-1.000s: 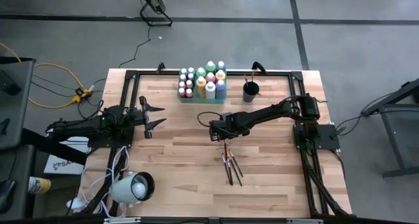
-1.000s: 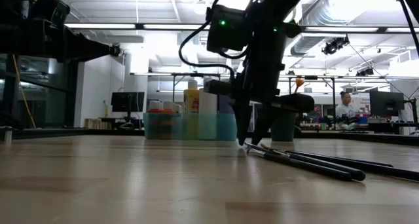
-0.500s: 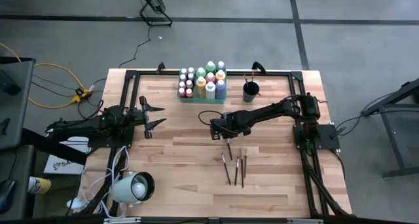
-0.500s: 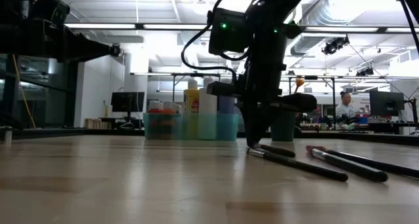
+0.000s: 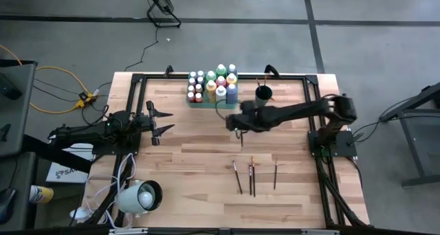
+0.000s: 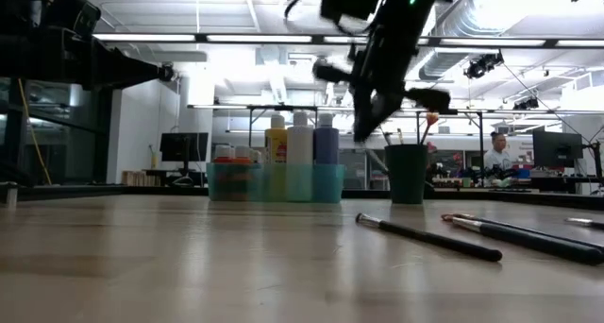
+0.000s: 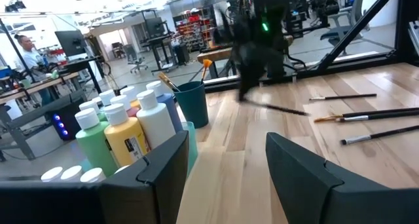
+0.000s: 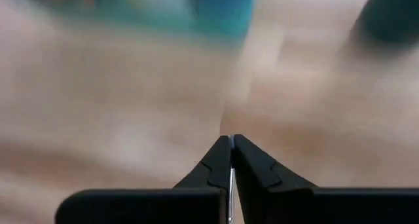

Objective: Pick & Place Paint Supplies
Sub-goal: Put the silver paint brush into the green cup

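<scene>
My right gripper (image 5: 240,128) hangs above the table's middle, near the dark round cup (image 5: 263,95), and is shut on a thin paintbrush (image 5: 241,140). Four more dark-handled brushes (image 5: 251,176) lie flat on the wood nearer the front edge. The paint bottles (image 5: 213,84) stand in the green tray (image 5: 194,102) at the far edge, left of the cup. My left gripper (image 5: 163,122) waits open and level at the table's left side. My right gripper pinches the thin brush between its two shut fingers; only a pale sliver of it (image 8: 230,185) shows between them. The fingers slant down from the table's right. The brush (image 7: 278,107) is lifted clear of the table and slants down toward the near edge.
The cup (image 6: 406,172) holds a few brushes. A white round lamp (image 5: 141,196) sits at the near left corner. A black frame (image 5: 137,77) runs along the table's edges. A person (image 6: 495,153) sits far off in the room behind.
My right gripper has shut on one brush of the bunch and risen with it, moving toward the far right, toward the cup, and tipping less steeply. The brush is lifted clear. The remaining brushes have spread apart; one has rolled toward the right edge.
</scene>
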Tool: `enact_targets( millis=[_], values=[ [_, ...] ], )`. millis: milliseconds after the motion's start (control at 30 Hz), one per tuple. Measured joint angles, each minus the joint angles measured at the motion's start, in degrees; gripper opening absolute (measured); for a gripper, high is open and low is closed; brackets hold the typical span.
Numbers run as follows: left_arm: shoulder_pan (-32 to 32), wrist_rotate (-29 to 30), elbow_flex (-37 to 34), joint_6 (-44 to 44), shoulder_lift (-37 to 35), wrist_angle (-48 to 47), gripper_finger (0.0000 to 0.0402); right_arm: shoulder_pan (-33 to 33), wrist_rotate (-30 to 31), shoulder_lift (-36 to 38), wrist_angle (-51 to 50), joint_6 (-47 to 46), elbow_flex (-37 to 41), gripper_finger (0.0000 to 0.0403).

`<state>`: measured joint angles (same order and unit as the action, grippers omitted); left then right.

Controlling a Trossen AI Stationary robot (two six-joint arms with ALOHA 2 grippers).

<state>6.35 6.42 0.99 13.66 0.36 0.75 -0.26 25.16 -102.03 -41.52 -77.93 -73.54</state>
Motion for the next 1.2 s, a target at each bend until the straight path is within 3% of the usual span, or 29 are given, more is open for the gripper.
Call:
enact_targets(
  millis=[233,433,800,1200],
  values=[
    [0.0,-0.1,0.0,0.0,0.0,0.0,0.0198,-2.8,28.4,10.3,-5.0,0.2,0.0,0.0004],
    [0.0,-0.3,0.0,0.0,0.0,0.0,0.0198,-8.6,42.0,14.2,-5.3,8.1,-0.1,0.0004],
    [0.0,-0.3,0.0,0.0,0.0,0.0,0.0198,-19.7,41.5,13.2,-3.4,15.4,0.8,0.0004],
    [0.0,-0.4,0.0,0.0,0.0,0.0,0.0198,-21.1,36.6,10.5,-3.6,15.6,1.4,0.0019]
  ],
)
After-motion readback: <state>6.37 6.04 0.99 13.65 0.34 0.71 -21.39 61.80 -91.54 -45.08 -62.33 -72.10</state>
